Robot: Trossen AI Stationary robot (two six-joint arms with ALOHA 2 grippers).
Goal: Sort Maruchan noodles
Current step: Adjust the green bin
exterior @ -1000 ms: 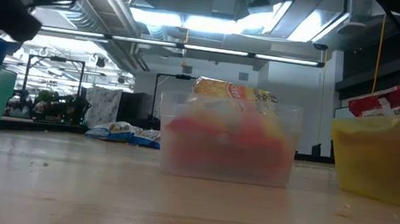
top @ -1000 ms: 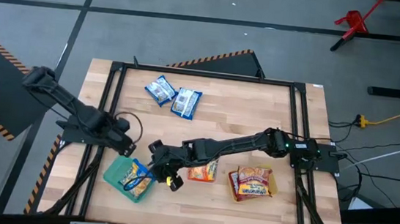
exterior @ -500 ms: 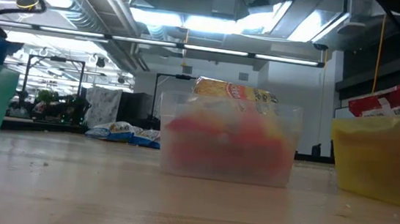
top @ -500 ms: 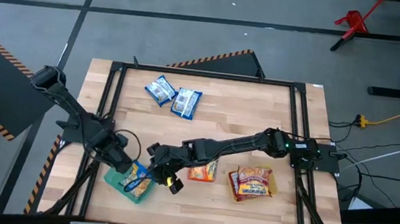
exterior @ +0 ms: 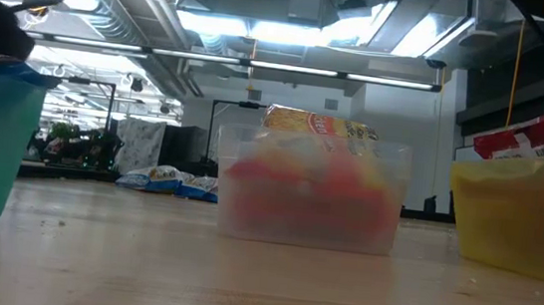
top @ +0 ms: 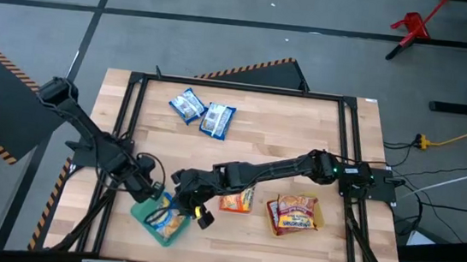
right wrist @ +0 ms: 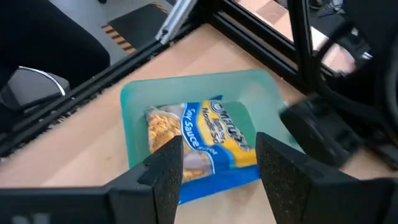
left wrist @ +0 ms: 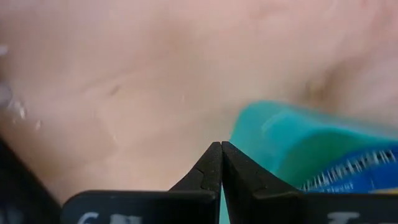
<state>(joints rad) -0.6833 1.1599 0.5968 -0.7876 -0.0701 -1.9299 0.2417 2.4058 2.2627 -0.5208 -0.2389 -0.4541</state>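
The left gripper (top: pixel 148 193), fingers pinched shut, presses against the teal tray (top: pixel 159 219) near the worktop's front-left corner, seemingly nudging it, while the right gripper (top: pixel 193 206) hovers open-fingered over the blue noodle packet (right wrist: pixel 202 149) inside.

Glossy crinkly plastic noodle packet (right wrist: pixel 199 149) in a smooth teal plastic tray (right wrist: pixel 134 102) on matt wooden table (top: pixel 276 135).

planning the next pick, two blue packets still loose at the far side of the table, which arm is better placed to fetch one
Probably left. The blue packets lie on its half, and the left gripper is shut and empty by the teal tray. The right gripper hangs open over that tray, arm stretched across the table.
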